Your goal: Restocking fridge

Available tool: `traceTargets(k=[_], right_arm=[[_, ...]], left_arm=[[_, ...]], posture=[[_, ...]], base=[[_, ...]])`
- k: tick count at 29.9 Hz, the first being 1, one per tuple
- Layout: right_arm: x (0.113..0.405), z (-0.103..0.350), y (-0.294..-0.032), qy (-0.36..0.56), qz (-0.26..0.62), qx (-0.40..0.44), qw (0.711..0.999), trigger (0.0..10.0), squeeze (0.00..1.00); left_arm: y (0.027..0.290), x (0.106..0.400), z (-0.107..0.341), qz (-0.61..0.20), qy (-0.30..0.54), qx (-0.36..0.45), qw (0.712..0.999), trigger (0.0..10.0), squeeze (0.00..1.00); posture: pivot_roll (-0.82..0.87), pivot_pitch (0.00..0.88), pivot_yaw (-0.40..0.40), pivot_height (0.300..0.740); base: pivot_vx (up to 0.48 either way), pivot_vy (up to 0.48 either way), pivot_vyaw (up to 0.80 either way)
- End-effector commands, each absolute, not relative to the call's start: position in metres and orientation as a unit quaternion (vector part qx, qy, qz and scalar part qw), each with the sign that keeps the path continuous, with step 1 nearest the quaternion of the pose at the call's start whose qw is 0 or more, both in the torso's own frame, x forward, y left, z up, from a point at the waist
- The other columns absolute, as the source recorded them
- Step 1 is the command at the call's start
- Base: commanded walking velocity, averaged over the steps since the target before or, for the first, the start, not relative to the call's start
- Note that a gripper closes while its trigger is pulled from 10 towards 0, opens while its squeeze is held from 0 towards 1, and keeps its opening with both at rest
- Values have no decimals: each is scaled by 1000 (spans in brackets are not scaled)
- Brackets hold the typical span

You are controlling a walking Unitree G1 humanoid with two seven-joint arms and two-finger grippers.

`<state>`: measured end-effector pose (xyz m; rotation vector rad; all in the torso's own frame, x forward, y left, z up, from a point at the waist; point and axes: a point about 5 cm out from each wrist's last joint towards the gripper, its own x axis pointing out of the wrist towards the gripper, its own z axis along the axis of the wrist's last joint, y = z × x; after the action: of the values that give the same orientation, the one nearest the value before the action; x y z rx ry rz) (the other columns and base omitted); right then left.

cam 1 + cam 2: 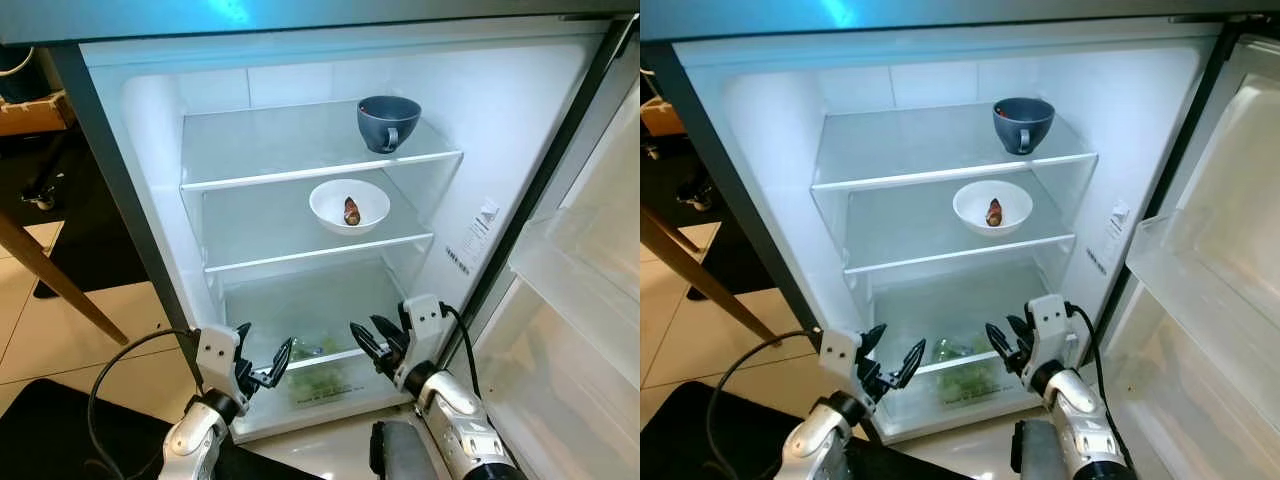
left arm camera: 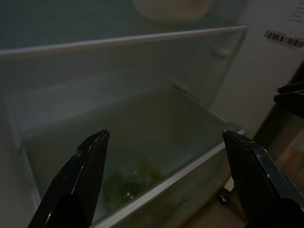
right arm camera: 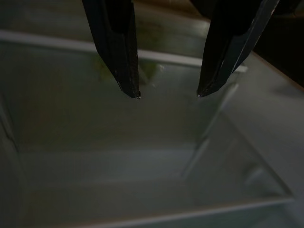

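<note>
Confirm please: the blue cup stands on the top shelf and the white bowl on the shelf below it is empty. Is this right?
Not quite. The white bowl is not empty: the left eye view shows a small brown item in it. The blue cup does stand on the top shelf.

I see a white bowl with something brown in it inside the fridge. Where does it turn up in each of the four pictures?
Left eye view: the white bowl sits on the middle shelf, right of centre, below the blue cup.
Right eye view: same spot, under the cup.
Left wrist view: a pale rounded base at the top edge, likely the bowl.
Right wrist view: not in it.
Shared landmark: the middle shelf's front edge.
</note>
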<state>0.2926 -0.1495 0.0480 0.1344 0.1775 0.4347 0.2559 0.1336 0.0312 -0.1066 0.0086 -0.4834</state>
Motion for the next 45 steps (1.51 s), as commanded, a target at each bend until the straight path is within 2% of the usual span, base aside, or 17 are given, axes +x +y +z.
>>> traceTargets(k=[1,12,31,45], right_arm=[[286,38,-152,107,209,71,969,10000,0],[275,19,-166,140,186,75,970,10000,0],[274,16,-165,138,197,71,968,10000,0],[272,16,-161,133,202,65,968,10000,0]], left_arm=[[139,249,21,-238,26,-44,970,10000,0],[146,235,0,-232,75,-34,969,10000,0],[148,239,3,-227,60,-32,971,10000,0],[146,239,4,-237,60,-22,969,10000,0]], posture=[[-63,54,14,492],[-72,57,16,542],[-67,59,15,642],[-66,60,18,642]], base=[[0,0,0],[0,0,0],[0,0,0],[0,0,0]])
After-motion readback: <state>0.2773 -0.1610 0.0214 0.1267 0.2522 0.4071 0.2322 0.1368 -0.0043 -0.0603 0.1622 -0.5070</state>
